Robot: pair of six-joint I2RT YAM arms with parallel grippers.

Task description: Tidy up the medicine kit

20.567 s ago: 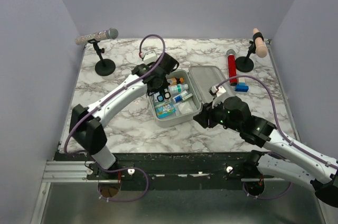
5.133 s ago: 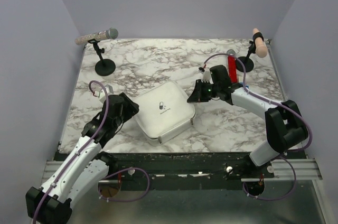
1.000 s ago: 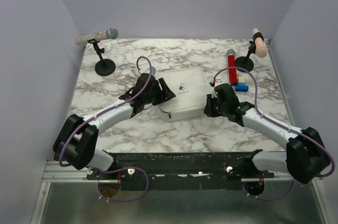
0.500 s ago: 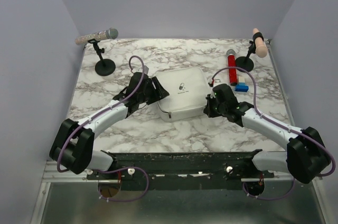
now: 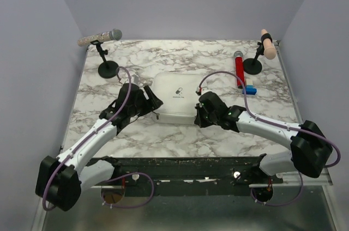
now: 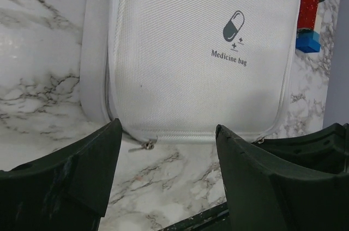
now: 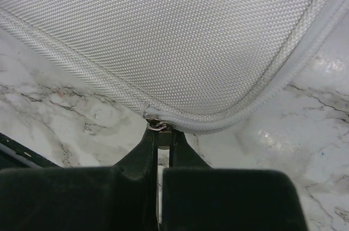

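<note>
The medicine kit [image 5: 175, 98], a grey-white zippered case with a pill logo, lies shut in the middle of the marble table. Its lid [image 6: 202, 51] fills the left wrist view, with a loose zipper pull [image 6: 143, 145] at its near edge. My left gripper [image 6: 166, 157] stands open just short of that edge, with nothing between its fingers. My right gripper [image 7: 162, 138] is shut on a second metal zipper pull [image 7: 161, 128] at the case's rounded corner [image 7: 218, 116]. In the top view the right gripper [image 5: 199, 115] sits at the kit's front right corner and the left gripper [image 5: 153, 104] at its left side.
A red cylinder [image 5: 239, 70] and blue blocks [image 5: 249, 89] lie to the right of the kit. Two black stands hold a microphone [image 5: 100, 37] at back left and a peach handle [image 5: 266, 43] at back right. The table's front edge [image 5: 180, 157] runs beneath both arms.
The kit has shifted left and turned. My right gripper has closed on the zipper pull and followed it. The left gripper has drawn back leftward and opened wider.
</note>
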